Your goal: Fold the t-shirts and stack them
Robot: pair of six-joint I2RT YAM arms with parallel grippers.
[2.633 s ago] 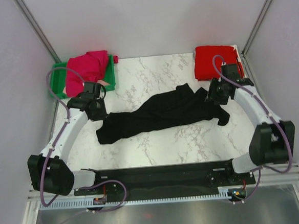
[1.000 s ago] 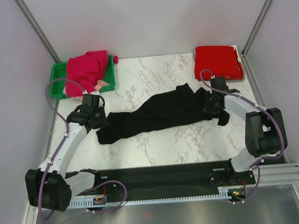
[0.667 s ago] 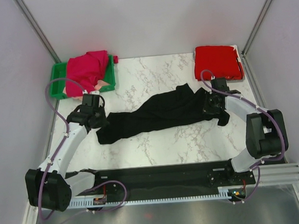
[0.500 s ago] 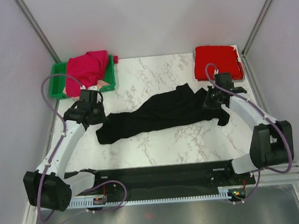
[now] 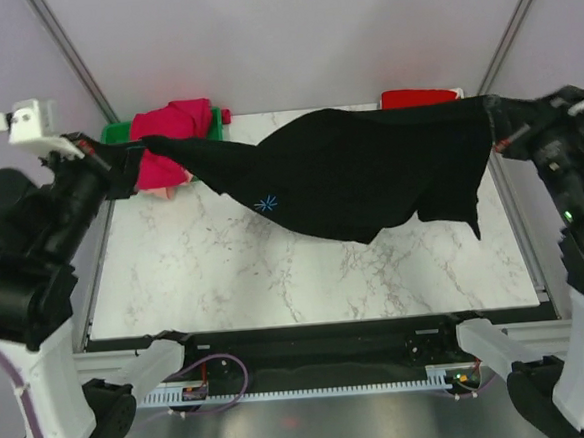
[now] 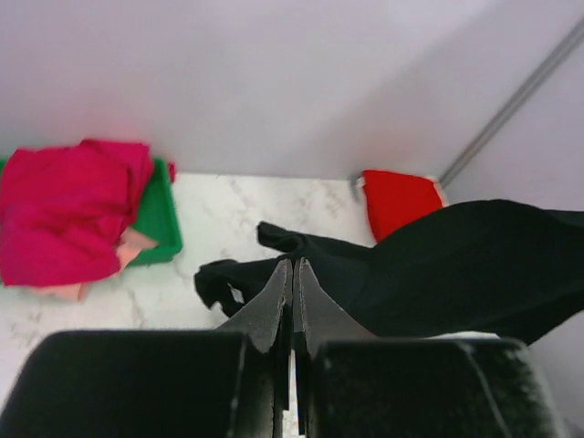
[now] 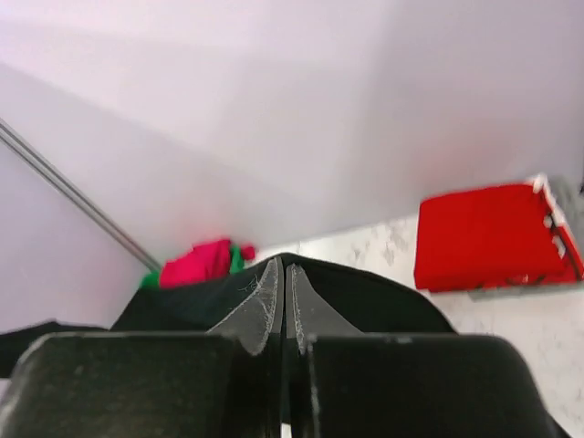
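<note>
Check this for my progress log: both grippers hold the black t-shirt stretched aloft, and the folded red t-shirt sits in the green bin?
No. The top external view shows the folded red t-shirt at the far right corner, away from the green bin. The rest is right.

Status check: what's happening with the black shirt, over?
Both shut on black t-shirt: left gripper, right gripper. Stretched between them above table, unfolded. Folded red t-shirt back right; magenta t-shirt on green bin.
</note>
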